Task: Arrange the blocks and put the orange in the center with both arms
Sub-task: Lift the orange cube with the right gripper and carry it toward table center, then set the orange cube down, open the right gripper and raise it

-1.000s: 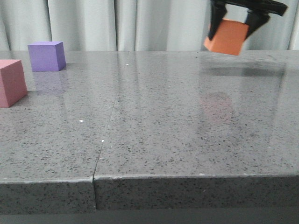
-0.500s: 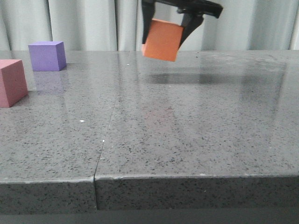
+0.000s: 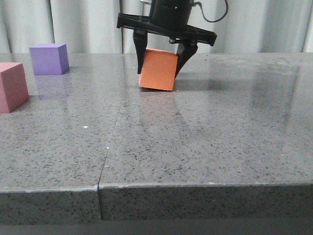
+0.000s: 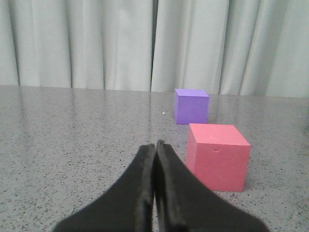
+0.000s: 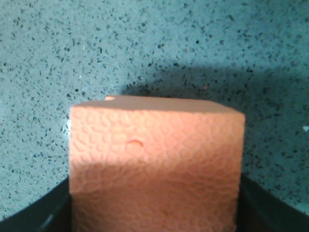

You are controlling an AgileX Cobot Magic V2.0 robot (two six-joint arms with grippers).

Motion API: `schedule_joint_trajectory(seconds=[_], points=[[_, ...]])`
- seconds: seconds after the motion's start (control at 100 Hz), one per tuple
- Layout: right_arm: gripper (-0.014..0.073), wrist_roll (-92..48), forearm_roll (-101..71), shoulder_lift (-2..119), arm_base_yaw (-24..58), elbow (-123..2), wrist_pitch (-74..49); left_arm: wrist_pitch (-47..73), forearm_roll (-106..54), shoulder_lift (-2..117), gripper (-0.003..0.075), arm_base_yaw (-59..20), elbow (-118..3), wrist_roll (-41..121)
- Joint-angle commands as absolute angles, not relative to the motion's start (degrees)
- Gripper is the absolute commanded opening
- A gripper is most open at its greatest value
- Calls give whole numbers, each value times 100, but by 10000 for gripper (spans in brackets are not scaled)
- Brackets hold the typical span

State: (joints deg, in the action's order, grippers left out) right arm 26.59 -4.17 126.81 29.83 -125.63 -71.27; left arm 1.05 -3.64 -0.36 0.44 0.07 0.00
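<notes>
A: Right pincer (image 3: 162, 61) clamps the matte orange foam cube (image 3: 158, 69), tilted, low edge touching the grey speckled stone bench (image 3: 195, 147) mid-far.

B: Left pincer (image 4: 155, 147) pressed shut, empty. Pink foam cube (image 3: 11, 86), purple foam cube (image 3: 48, 58) sit far left, leaving centre free.

Glossy grey speckled stone tabletop (image 3: 205, 137), thin seam (image 3: 111, 142) running front to back left of centre. Pale grey-green pleated curtain (image 3: 88, 24) fills the whole backdrop. Soft, even light, faint reflections on the surface.
</notes>
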Motion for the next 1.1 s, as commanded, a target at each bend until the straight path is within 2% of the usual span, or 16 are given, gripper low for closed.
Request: schedule_joint_trajectory(seconds=[0.0, 0.11, 0.23, 0.33, 1.09], points=[[353, 2659, -385, 12333, 2973, -12733, -7289, -362, -417, -195, -20, 42, 231, 0], [395, 2659, -385, 12333, 2973, -12733, -7264, -362, -417, -195, -20, 42, 231, 0], [549, 2654, -379, 12333, 2973, -12733, -7243, -362, -417, -195, -20, 42, 231, 0], [629, 2654, -379, 12333, 2973, -12733, -7243, -362, -417, -195, -20, 42, 231, 0], [633, 2543, -302, 11811, 2973, -13277, -7643, -362, -417, -195, -20, 42, 231, 0]])
